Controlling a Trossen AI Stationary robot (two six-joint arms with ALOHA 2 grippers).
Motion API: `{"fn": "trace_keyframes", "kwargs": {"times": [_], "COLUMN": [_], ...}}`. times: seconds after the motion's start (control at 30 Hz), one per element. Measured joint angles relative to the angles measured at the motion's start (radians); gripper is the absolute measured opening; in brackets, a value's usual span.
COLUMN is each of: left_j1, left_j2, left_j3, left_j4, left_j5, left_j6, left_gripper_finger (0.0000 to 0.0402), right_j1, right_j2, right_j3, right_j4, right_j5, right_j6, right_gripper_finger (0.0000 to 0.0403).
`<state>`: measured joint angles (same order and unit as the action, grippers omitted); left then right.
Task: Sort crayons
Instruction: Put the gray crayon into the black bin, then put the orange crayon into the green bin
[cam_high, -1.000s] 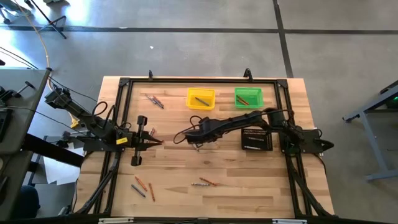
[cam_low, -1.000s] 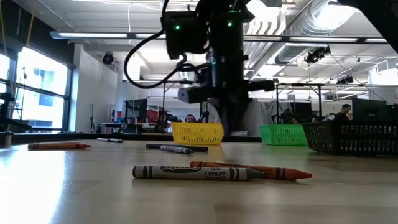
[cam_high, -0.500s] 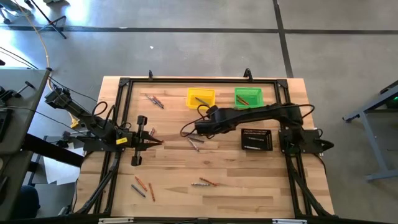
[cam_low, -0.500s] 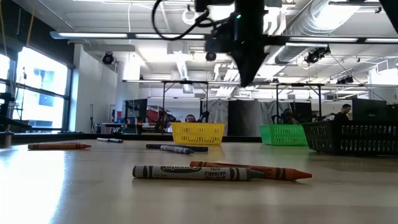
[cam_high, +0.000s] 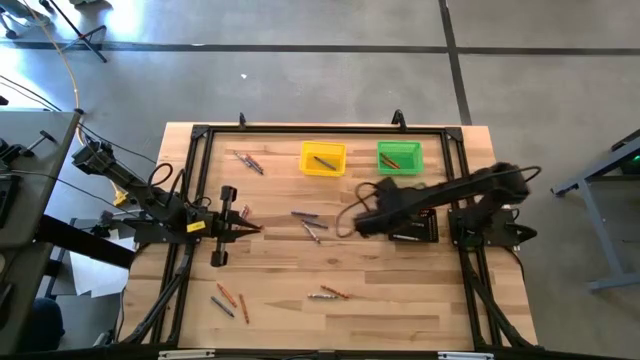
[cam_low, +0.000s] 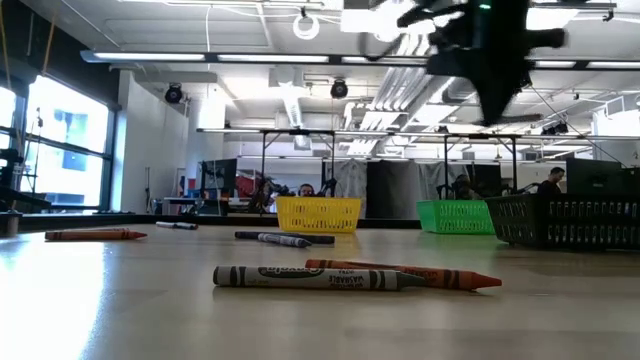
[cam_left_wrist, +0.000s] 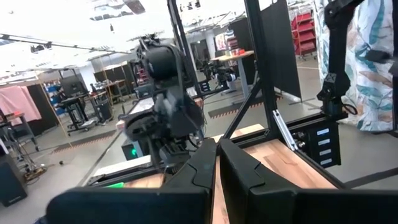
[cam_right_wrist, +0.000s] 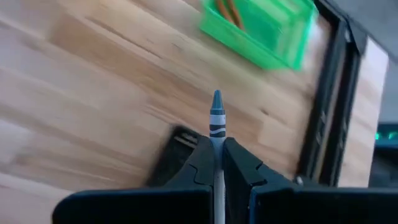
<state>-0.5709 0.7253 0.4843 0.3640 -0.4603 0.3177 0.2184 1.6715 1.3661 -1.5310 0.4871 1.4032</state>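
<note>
Left pincer (cam_high: 252, 228) sat at the left side of the tabletop (cam_high: 400, 310), its fingers pressed together with nothing between them. Near its tip lay a small orange crayon (cam_high: 245, 212). Closer to the front edge, a few crayons (cam_high: 229, 300) lay loose in a little group. At the far left, another small bunch (cam_high: 249, 162) rested on the wood.

In the middle, two grey-blue crayons (cam_high: 309, 222) lay close together, and a grey and an orange pair (cam_high: 328, 293) lay side by side nearer the front. A yellow bin (cam_high: 323, 158) held one crayon. A green bin (cam_high: 400, 156) beside it held orange ones.

Right pincer (cam_high: 360, 224) hung above the wood next to the black tray (cam_high: 414, 226). Its fingers were squeezed tight on a grey-blue crayon (cam_right_wrist: 216, 118), whose tip stuck out past them.
</note>
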Motion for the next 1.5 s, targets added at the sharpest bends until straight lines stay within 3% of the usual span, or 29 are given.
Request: {"fn": "trace_keyframes", "kwargs": {"times": [0.13, 0.33, 0.63, 1.07, 1.33, 1.5], "left_j1": [0.0, 0.0, 0.0, 0.0, 0.0, 0.0], "left_j2": [0.0, 0.0, 0.0, 0.0, 0.0, 0.0], "left_j3": [0.0, 0.0, 0.0, 0.0, 0.0, 0.0], "left_j4": [0.003, 0.022, 0.022, 0.022, 0.022, 0.022], "left_j5": [0.0, 0.0, 0.0, 0.0, 0.0, 0.0], "left_j6": [0.005, 0.006, 0.006, 0.007, 0.001, 0.001], "left_gripper_finger": [0.001, 0.001, 0.001, 0.001, 0.001, 0.001], "right_j1": [0.061, 0.146, 0.188, 0.19, 0.19, 0.197], "right_j2": [-0.15, -0.317, -0.337, -0.336, -0.337, -0.337], "right_j3": [-0.208, -0.424, -0.584, -0.615, -0.613, -0.527], "right_j4": [0.165, 0.423, 0.484, 0.553, 0.549, 0.508], "right_j5": [-0.01, 0.065, 0.058, 0.049, -0.055, -0.051], "right_j6": [0.113, 0.193, 0.328, 0.327, 0.321, 0.3], "right_gripper_finger": [0.0001, 0.0001, 0.0001, 0.0049, 0.0074, 0.0075]}}
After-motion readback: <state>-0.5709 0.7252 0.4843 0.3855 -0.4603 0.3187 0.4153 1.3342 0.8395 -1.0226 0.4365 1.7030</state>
